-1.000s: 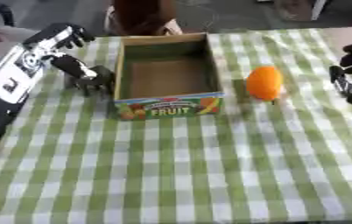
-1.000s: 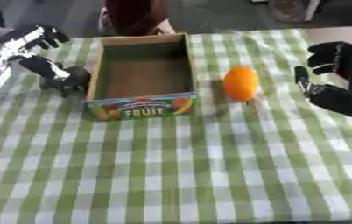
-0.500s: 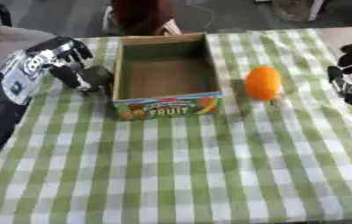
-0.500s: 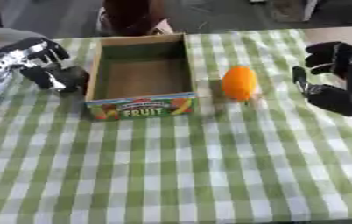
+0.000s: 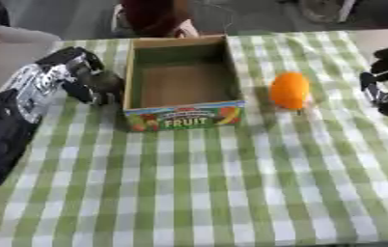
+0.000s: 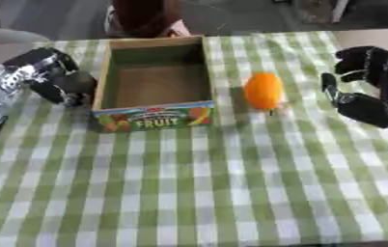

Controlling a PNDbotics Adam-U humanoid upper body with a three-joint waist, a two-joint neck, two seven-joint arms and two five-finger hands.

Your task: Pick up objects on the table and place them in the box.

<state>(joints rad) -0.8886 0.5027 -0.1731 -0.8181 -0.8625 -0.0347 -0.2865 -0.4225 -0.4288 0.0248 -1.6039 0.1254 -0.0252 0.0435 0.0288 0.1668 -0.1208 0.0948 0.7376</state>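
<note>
An open cardboard box with a FRUIT label stands left of the table's middle, with nothing in it. An orange fruit lies just right of the box. A small dark object sits against the box's left wall. My left hand reaches in from the left, fingers open round that dark object, which it partly hides. My right hand hovers at the right edge, to the right of the orange fruit, fingers relaxed and holding nothing.
A green and white checked cloth covers the table. The table's far edge runs just behind the box. My black left forearm lies along the left side.
My left hand has come down from above the dark object and its fingers are open round it. The right hand, box and orange fruit have stayed put.
</note>
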